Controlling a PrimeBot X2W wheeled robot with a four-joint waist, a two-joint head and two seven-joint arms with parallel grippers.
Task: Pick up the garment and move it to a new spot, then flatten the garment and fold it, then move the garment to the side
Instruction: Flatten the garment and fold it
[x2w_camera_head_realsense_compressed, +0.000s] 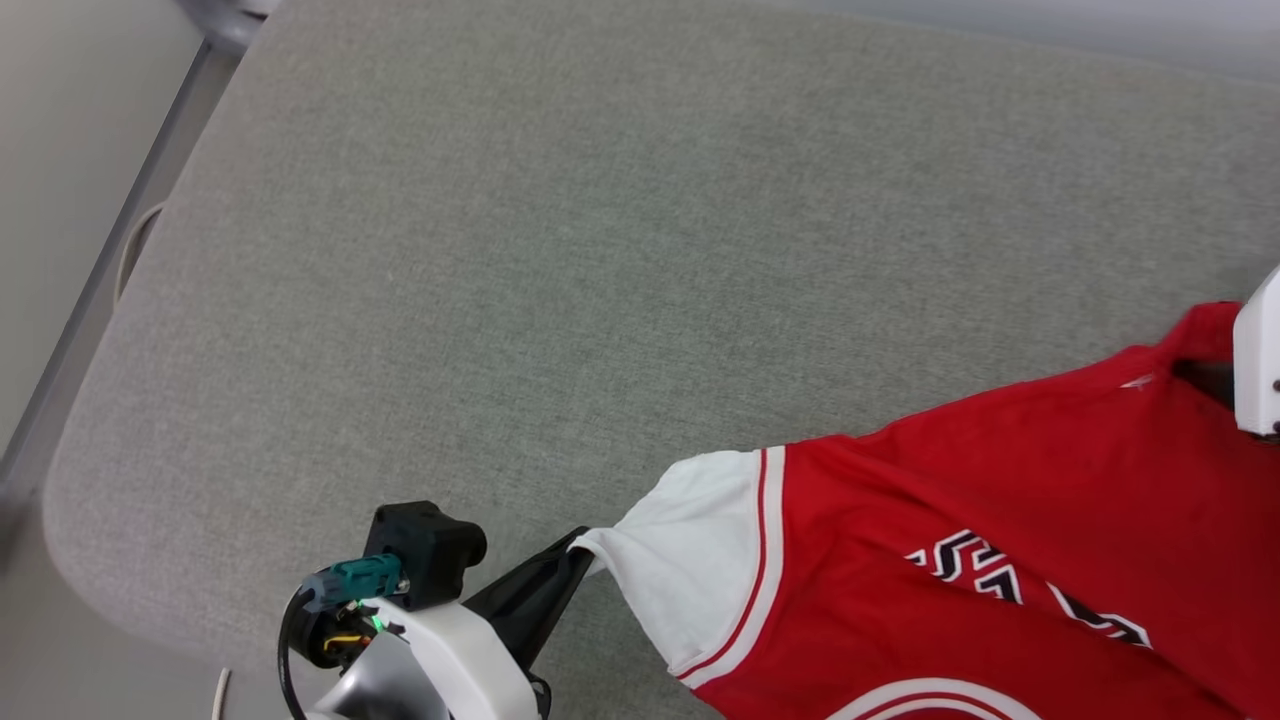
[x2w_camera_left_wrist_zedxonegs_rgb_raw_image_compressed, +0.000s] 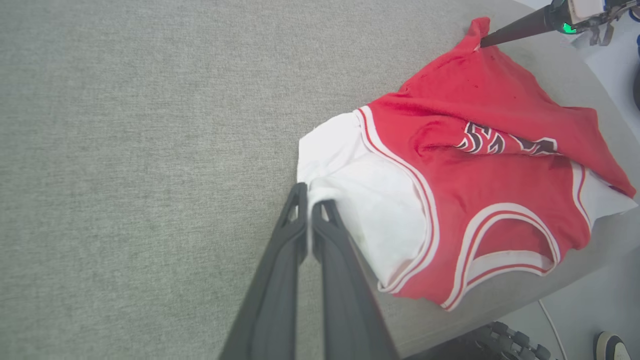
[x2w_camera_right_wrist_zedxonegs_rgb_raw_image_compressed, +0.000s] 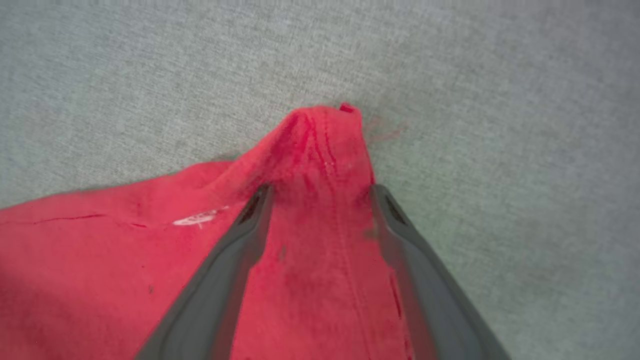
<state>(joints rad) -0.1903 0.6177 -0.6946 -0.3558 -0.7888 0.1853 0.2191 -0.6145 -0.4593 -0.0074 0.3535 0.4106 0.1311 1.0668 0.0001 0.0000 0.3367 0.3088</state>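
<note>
Across the head view spreads the grey cloth-covered bench (x2w_camera_head_realsense_compressed: 600, 250), most of its padded top bare and its rounded corner showing at the lower left. On its near right part lies the garment (x2w_camera_head_realsense_compressed: 950, 480), a red jersey shirt, partly spread and partly rumpled, running out of that view at the bottom and at the right; the left wrist view shows it close to the bench's curved edge, a fold of red lying over the chest. One white sleeve (x2w_camera_head_realsense_compressed: 690, 540) points toward the robot's left, drawn out to a narrow tip. The left gripper (x2w_camera_left_wrist_zedxonegs_rgb_raw_image_compressed: 312, 197) has its jaws closed tight on that tip, white cloth pinched between the two dark fingers. The right gripper (x2w_camera_right_wrist_zedxonegs_rgb_raw_image_compressed: 321, 192) is at the shirt's far red corner, its jaws spread wide apart, with a raised peak of red cloth standing between them and grey bench beyond. Dark print (x2w_camera_head_realsense_compressed: 1000, 570) edged in white crosses the chest. A thin white-and-red striped trim (x2w_camera_head_realsense_compressed: 765, 560) follows the sleeve seam.
</note>
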